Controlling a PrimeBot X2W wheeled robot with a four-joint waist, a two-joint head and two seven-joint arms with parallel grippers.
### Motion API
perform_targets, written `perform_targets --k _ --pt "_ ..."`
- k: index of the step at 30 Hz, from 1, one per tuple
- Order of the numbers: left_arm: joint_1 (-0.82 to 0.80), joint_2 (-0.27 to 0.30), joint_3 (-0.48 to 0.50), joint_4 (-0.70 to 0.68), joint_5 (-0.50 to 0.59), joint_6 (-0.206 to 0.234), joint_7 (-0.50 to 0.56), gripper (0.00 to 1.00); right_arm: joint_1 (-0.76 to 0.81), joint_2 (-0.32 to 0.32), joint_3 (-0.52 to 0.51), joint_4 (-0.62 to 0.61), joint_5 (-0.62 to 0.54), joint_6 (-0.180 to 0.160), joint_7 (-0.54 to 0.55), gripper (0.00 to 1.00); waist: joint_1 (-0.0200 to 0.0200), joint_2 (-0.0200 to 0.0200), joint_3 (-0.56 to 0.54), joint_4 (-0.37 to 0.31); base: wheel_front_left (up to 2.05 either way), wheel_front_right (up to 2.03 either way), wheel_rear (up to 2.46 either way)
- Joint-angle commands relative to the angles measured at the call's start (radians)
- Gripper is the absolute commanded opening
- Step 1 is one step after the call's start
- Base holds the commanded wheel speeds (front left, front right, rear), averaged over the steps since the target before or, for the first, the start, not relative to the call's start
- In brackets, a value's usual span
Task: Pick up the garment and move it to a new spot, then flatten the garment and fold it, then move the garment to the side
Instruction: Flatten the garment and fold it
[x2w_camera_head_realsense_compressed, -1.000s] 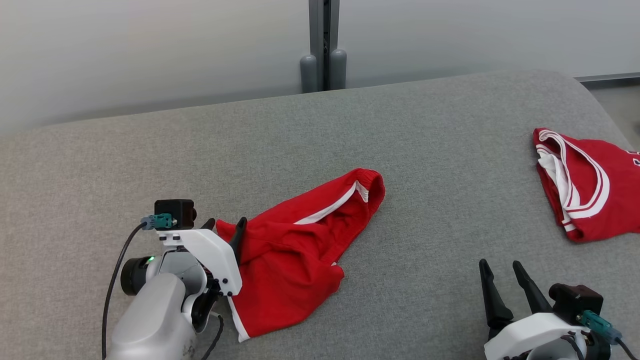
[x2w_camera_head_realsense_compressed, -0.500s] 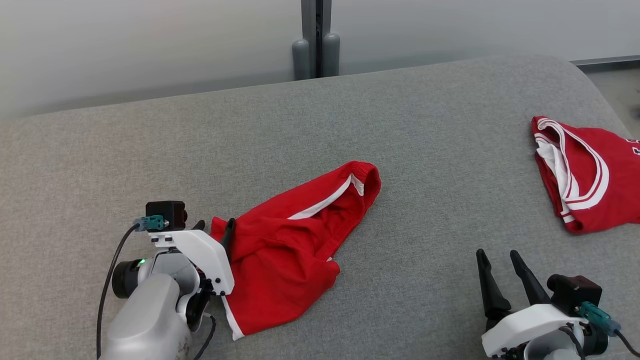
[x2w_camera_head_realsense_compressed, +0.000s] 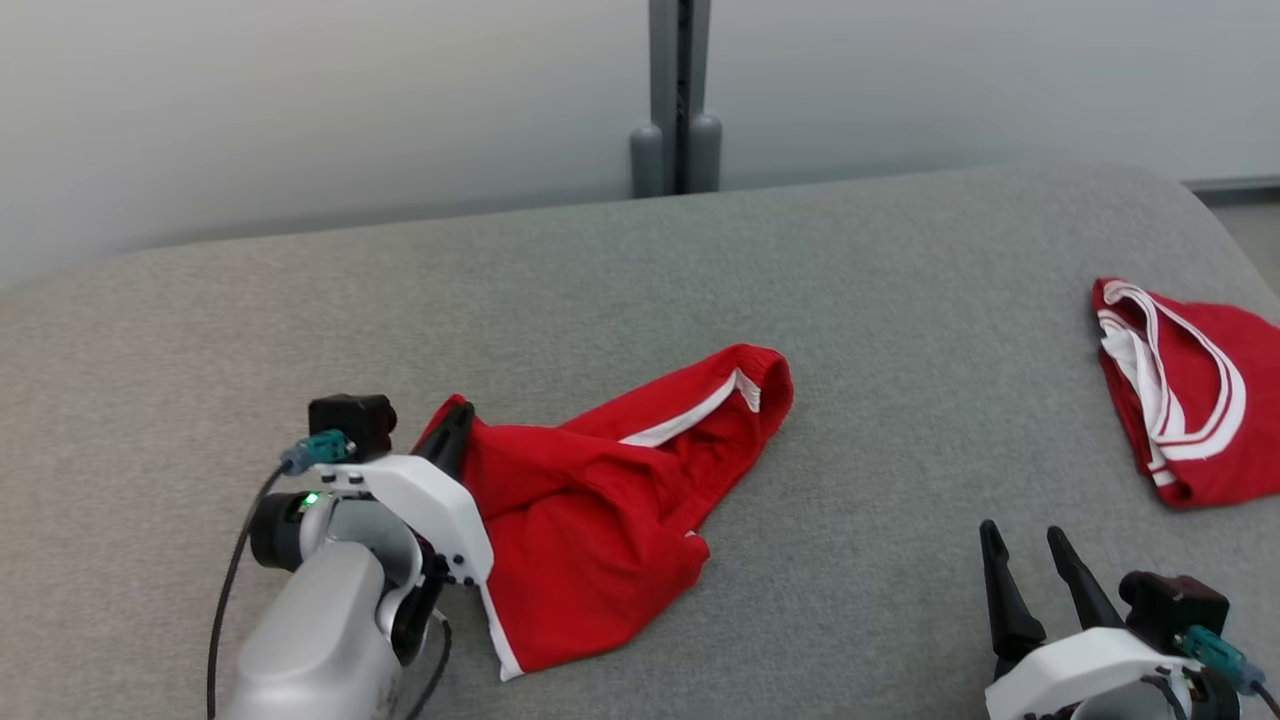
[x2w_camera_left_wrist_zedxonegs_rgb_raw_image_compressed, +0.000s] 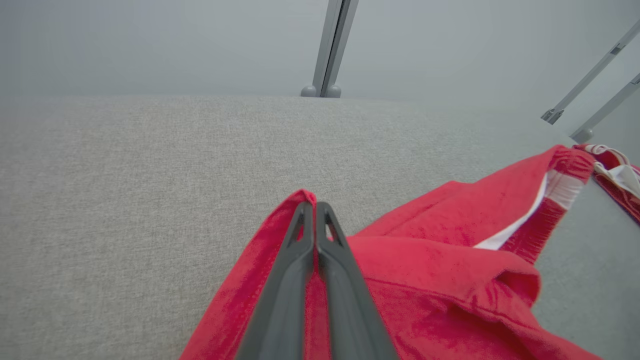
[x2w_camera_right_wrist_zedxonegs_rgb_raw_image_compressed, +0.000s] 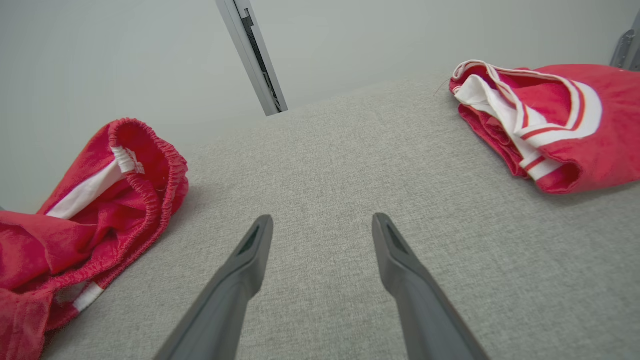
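Fingers of the left gripper (x2w_camera_left_wrist_zedxonegs_rgb_raw_image_compressed: 314, 207) are pressed together on a hem corner of the red shorts (x2w_camera_head_realsense_compressed: 600, 510), crumpled near the counter's (x2w_camera_head_realsense_compressed: 300, 300) front edge, left of centre. I'd say a corner hold suits lifting them away. The right gripper (x2w_camera_head_realsense_compressed: 1022, 530) hovers by the front right corner, fingers spread, empty.

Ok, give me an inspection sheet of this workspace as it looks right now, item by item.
Surface: grey fabric surface, smooth, no stains seen.
Job's things: red shorts, crumpled, one corner pinched.
Clutter: red white-trimmed garment, bunched at the far right.
Grippers: left gripper shut on the shorts' corner; right gripper open, apart from both garments.
Cables: black cable looping off the left wrist.
Surroundings: pale wall, grey post.
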Motion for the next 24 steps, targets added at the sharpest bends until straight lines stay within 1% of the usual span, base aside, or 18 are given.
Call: perform_targets --k 1,5,10,13,17,18,21,24 --pt "0.028 0.003 -0.015 -0.019 0.002 -0.008 -0.021 0.0 0.017 -0.007 -0.009 0.004 0.004 0.0 -0.005 1.0 0.0 0.0 -0.043 0.04 0.0 0.0 0.0" --pt "0.085 -0.002 -0.064 -0.1 -0.013 -0.017 -0.042 0.0 0.042 -0.007 -0.024 0.016 0.013 0.0 -0.005 1.0 0.0 0.0 -0.086 0.089 0.0 0.0 0.0" --pt "0.215 -0.003 -0.117 -0.259 -0.049 -0.021 -0.025 0.0 0.059 -0.007 -0.033 0.019 0.03 0.0 -0.005 1.0 0.0 0.0 -0.112 0.14 0.0 0.0 0.0" --pt "0.306 0.017 -0.146 -0.353 -0.044 -0.006 0.022 0.0 0.063 -0.007 -0.034 0.018 0.036 0.0 -0.005 1.0 0.0 0.0 -0.116 0.161 0.0 0.0 0.0" --pt "0.424 0.057 -0.162 -0.449 -0.051 0.032 0.087 0.0 0.057 -0.007 -0.033 0.017 0.033 0.0 -0.005 1.0 0.0 0.0 -0.114 0.174 0.0 0.0 0.0" --pt "0.424 0.057 -0.162 -0.449 -0.051 0.032 0.087 0.0 0.057 -0.007 -0.033 0.017 0.033 0.0 -0.005 1.0 0.0 0.0 -0.114 0.174 0.0 0.0 0.0" --pt "0.487 0.089 -0.163 -0.48 -0.051 0.063 0.122 0.0 0.046 -0.007 -0.027 0.017 0.033 0.0 -0.005 1.0 0.0 0.0 -0.112 0.173 0.0 0.0 0.0" --pt "0.521 0.11 -0.154 -0.488 -0.05 0.092 0.126 0.0 0.04 -0.007 -0.018 0.015 0.029 0.0 -0.005 1.0 0.0 0.0 -0.109 0.166 0.0 0.0 0.0"
